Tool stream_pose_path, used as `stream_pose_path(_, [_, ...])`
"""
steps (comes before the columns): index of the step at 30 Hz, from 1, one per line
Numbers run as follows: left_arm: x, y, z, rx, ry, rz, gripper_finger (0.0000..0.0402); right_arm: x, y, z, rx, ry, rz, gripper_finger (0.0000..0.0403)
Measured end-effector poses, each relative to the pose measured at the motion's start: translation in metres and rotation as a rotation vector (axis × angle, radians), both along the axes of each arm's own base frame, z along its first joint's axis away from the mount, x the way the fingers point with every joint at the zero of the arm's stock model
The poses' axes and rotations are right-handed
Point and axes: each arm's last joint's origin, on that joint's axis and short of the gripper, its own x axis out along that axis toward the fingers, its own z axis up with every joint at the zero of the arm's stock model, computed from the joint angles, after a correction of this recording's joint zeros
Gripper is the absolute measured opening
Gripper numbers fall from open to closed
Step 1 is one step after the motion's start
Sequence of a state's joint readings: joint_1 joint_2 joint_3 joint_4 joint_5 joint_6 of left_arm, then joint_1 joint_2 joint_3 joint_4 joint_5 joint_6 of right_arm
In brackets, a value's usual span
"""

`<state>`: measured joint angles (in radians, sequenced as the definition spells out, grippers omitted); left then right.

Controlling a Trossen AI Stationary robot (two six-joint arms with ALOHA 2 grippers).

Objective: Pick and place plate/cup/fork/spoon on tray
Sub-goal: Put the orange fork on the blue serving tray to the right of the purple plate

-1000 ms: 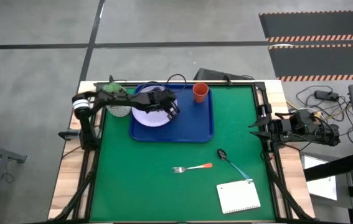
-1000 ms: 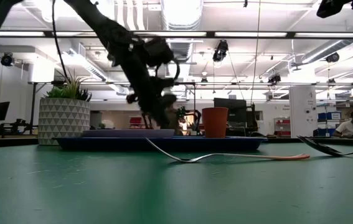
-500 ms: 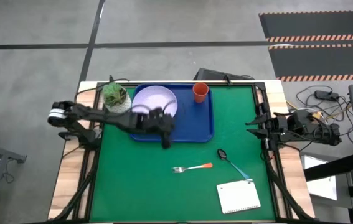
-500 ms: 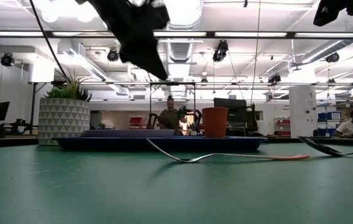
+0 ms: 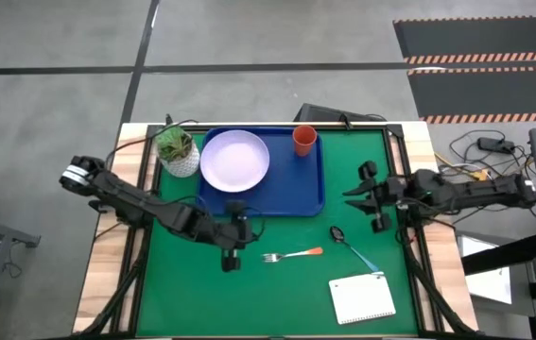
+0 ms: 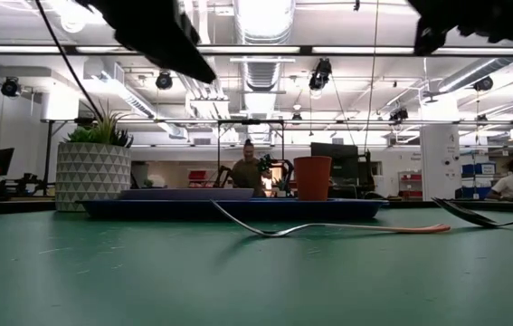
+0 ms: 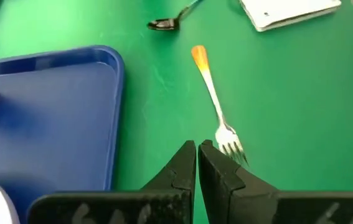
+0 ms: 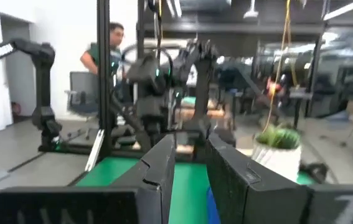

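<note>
1. The tray (image 5: 307,194) lay at the far middle of the counter (image 5: 192,293).
2. The plate (image 5: 234,160) sat on the tray's left half, and the cup (image 5: 304,140) stood in its far right corner.
3. A potted plant (image 5: 178,150) stood just left of the tray.
4. The fork (image 5: 292,254) lay on the counter in front of the tray, apart from it.
5. The spoon (image 5: 354,246) lay right of the fork.
6. A notepad (image 5: 362,299) lay nearer the front edge, by the spoon's handle end.
7. The left claw (image 5: 231,251) hung just left of the fork's tines.
8. The right claw (image 5: 366,196) hung right of the tray.
</note>
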<state>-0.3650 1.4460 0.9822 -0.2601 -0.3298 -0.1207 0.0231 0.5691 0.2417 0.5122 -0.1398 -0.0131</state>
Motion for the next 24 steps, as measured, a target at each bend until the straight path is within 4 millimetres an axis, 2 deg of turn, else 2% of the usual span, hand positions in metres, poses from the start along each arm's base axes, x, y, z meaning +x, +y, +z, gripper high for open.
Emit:
stream_pose_path(8, [-0.043,0.011,0.001,-0.068,-0.135,0.004,0.0001,0.028,0.013,-0.020,0.150,0.092,0.071,0.0079])
stream_pose_path(10, [-0.053,0.015,-0.002,-0.086,-0.187,0.010,0.0001,0.033,0.018,-0.015,0.217,0.087,0.098,0.0079])
stream_pose_path(11, [-0.057,0.016,-0.005,-0.098,-0.216,0.011,0.0001,0.035,0.021,-0.019,0.239,0.121,0.113,0.0079])
stream_pose_path(16, [-0.072,0.023,-0.017,-0.163,-0.371,0.010,0.0001,0.045,0.045,-0.027,0.284,0.226,0.168,0.0079])
stream_pose_path(18, [-0.079,0.025,-0.025,-0.173,-0.395,0.010,0.0001,0.051,0.056,-0.022,0.300,0.218,0.178,0.0079])
stream_pose_path(24, [-0.091,0.032,-0.042,-0.183,-0.437,0.017,0.0001,0.061,0.092,-0.028,0.262,0.299,0.122,0.0079])
